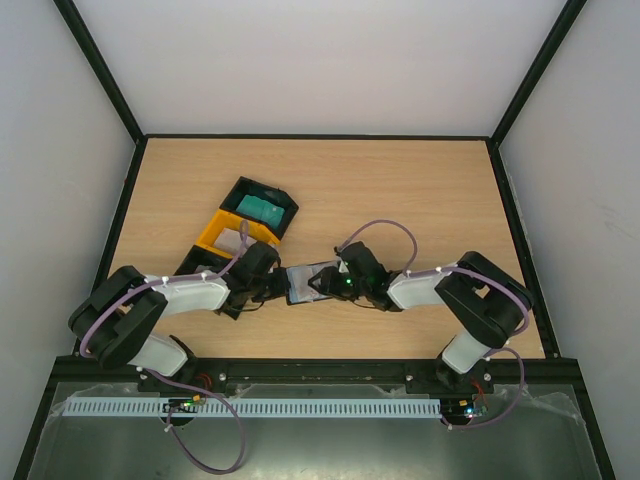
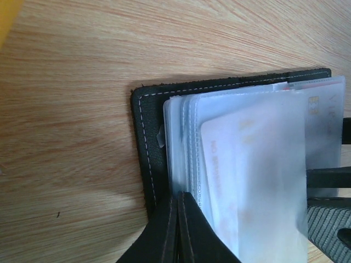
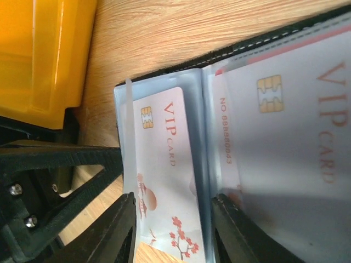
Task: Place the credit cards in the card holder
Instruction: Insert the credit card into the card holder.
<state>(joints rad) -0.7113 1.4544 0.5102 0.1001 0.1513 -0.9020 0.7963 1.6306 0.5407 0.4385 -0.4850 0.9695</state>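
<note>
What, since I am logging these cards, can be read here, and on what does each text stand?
"VIP CARD": on the left card, in a sleeve of the card holder.
"VIP CARD": on the right card.
"NO 86888...": along the right card's edge; later digits unsure.
Left wrist view: print on the sleeved card is too blurred.
Top view: nothing legible.

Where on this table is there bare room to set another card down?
Bare wood: the table's right half beyond the right arm, out to the right edge, and the far strip behind the black tray. Crowded: centre-left, where the black tray, the yellow tray, the card holder, the left fingers and the right fingers bunch together.
</note>
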